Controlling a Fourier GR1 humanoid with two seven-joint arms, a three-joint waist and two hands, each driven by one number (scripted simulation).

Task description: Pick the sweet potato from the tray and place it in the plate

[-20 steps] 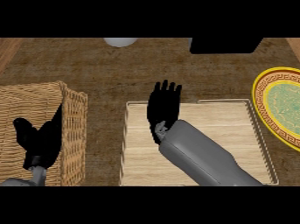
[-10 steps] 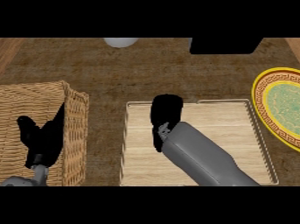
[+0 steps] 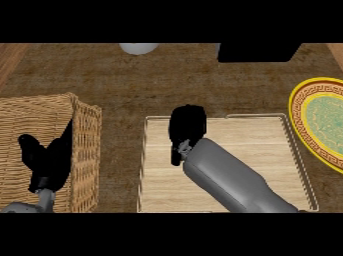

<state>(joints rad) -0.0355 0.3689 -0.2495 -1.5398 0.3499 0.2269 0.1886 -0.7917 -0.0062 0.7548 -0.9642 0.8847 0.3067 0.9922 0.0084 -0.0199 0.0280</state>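
head view: right hand (image 3: 187,125) curled downward at tray (image 3: 277,150)'s far-left corner, contents hidden; left hand (image 3: 45,157) relaxed over wicker basket (image 3: 26,115); plate (image 3: 329,130) well right.

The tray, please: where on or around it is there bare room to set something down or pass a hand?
The tray shows bare wood right of the right hand and forearm. Bare counter runs above it, and in a strip between it and the plate, whose middle is bare too. Left is crowded: the wicker basket and left hand leave a narrow gap.

1 head view looks steeply down at the counter (image 3: 130,85).
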